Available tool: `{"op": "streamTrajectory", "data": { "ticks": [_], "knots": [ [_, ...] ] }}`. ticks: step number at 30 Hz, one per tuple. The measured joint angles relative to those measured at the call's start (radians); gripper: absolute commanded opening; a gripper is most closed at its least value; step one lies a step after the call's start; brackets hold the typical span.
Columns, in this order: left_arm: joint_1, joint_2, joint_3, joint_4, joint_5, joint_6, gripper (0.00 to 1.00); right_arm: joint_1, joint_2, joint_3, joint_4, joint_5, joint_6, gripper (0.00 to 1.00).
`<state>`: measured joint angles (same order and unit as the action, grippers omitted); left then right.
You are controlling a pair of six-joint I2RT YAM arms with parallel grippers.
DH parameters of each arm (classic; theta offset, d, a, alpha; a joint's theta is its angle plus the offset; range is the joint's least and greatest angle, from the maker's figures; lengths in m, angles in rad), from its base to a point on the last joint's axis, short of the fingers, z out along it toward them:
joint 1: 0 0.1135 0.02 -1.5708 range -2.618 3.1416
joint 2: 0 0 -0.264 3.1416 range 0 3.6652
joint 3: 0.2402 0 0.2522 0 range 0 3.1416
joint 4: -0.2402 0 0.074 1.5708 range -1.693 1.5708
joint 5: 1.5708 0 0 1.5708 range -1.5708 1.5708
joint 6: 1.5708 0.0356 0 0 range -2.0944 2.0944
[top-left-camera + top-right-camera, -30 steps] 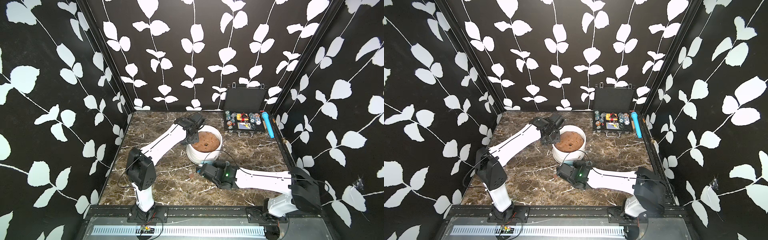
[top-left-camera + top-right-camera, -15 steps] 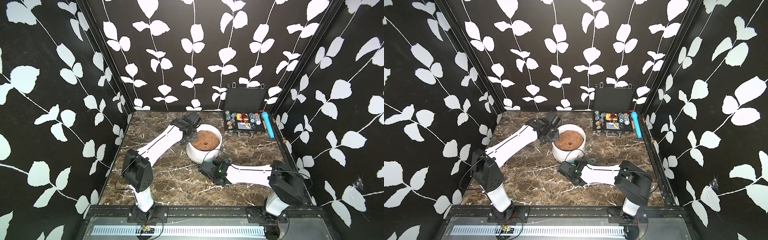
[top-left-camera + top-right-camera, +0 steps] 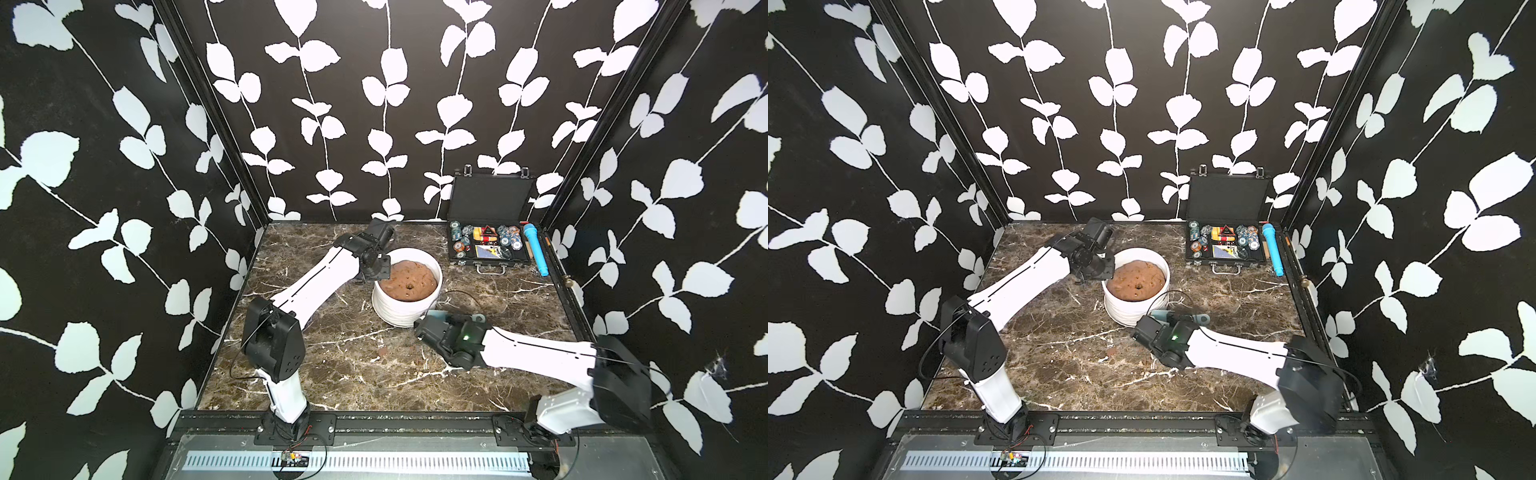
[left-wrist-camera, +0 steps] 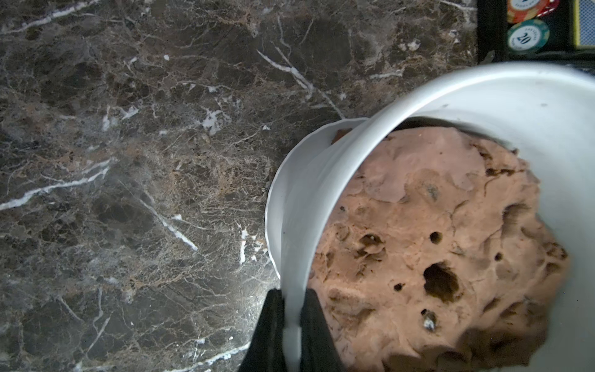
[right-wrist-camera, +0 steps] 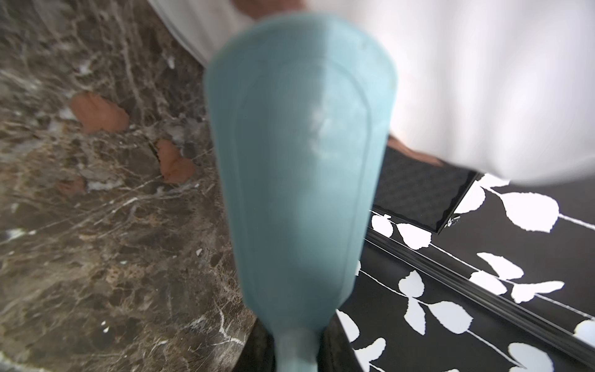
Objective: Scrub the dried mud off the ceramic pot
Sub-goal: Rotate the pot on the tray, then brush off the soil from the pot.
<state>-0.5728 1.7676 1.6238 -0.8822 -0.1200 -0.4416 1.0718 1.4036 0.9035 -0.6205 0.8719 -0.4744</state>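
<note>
Pot [image 4: 306,193] rim within left hand [image 4: 291,301]; brush [image 5: 299,161] in right hand [image 5: 294,335] beside wall.

Left arm [image 3: 316,282] extends forward, left gripper [image 4: 293,325] pinching the ceramic pot [image 4: 302,199] by its rim; right arm [image 3: 536,353] lies low, right gripper [image 5: 296,351] clamping a teal brush [image 5: 299,161].

Ceramic pot [image 3: 405,309] stands upright mid-table [image 3: 332,374] with the soil mound [image 3: 409,279] inside it. The left gripper [image 4: 291,299] is astride the pot's far-left rim, one finger inside the wall and one outside. At the pot's near-right wall is the head of a brush [image 5: 299,161], its handle in the right gripper [image 5: 294,354], just right of and before the pot. Dried mud [image 5: 99,112] flakes lie on the table before the pot; case of chips [image 3: 490,249] is well behind and right of the pot, with a microphone [image 3: 536,251] beside the case, on its side away from the pot.
</note>
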Motion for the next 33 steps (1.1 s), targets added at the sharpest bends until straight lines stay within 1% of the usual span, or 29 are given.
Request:
{"op": "streamTrajectory", "data": {
  "ticks": [5,9,11,15,19,22,27,33],
  "knots": [
    [0.021,0.028,0.035,-0.002,0.015,0.138,0.0,0.0,-0.109,-0.015,0.024,-0.125,-0.016,0.0],
    [0.038,0.07,0.09,-0.014,0.032,0.257,0.0,0.0,-0.127,-0.015,0.084,-0.211,-0.072,0.0],
    [0.043,0.091,0.117,-0.02,0.039,0.303,0.0,0.002,-0.113,-0.014,0.115,-0.226,-0.101,0.0],
    [0.045,0.114,0.148,-0.025,0.06,0.357,0.0,0.002,-0.038,-0.003,0.187,-0.215,-0.161,0.0],
    [0.048,0.121,0.158,-0.03,0.068,0.38,0.0,0.001,0.07,0.027,0.24,-0.175,-0.193,0.0],
    [0.048,0.121,0.158,-0.029,0.071,0.386,0.0,0.0,0.124,0.048,0.273,-0.153,-0.196,0.0],
    [0.051,0.123,0.158,-0.021,0.075,0.401,0.0,0.001,0.183,0.087,0.27,-0.124,-0.196,0.0],
    [0.053,0.127,0.163,-0.016,0.082,0.418,0.0,-0.016,0.253,0.085,0.27,-0.11,-0.194,0.0]
  ]
}}
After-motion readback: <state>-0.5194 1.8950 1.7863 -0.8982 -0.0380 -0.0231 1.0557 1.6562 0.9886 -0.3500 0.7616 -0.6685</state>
